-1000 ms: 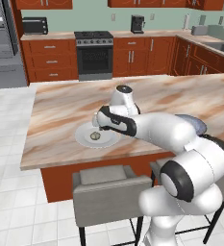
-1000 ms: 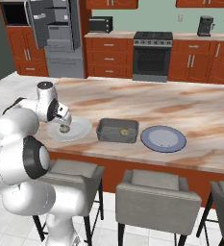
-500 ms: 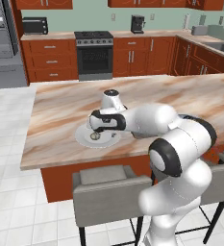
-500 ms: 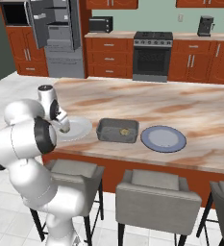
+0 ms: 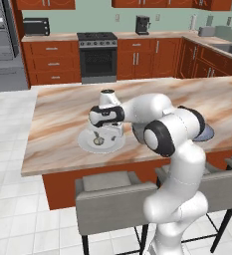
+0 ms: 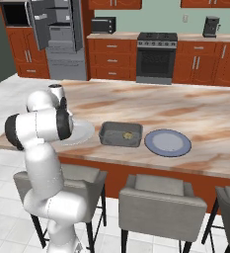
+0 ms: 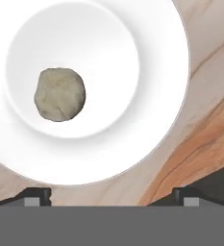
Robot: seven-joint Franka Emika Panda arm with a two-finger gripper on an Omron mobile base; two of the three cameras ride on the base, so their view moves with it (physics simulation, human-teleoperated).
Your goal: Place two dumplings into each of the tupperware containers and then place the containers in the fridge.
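Observation:
A tan dumpling [image 7: 59, 94] lies left of centre on a round white plate [image 7: 166, 72]. My gripper [image 7: 111, 196] hangs open just above the plate's near rim, nothing between its fingertips [image 7: 36, 194]. From the left base camera the gripper [image 5: 107, 133] stands over the plate [image 5: 85, 143], close beside the dumpling [image 5: 98, 140]. A grey tupperware container [image 6: 111, 138] sits on the island right of the white plate [image 6: 84, 132], with one dumpling [image 6: 128, 135] inside. The fridge [image 6: 62, 29] stands at the back left with its door open.
A blue-grey round plate [image 6: 168, 142] lies right of the container. Grey stools [image 6: 161, 202] line the island's near side. A stove [image 5: 98, 55] and red-brown cabinets run along the back wall. My own arm [image 5: 157, 114] covers the container from the left base camera.
The hand has shifted a little left over the white plate while the elbow folded in closer. The jaws stayed open. Dumplings, plates and container have not moved.

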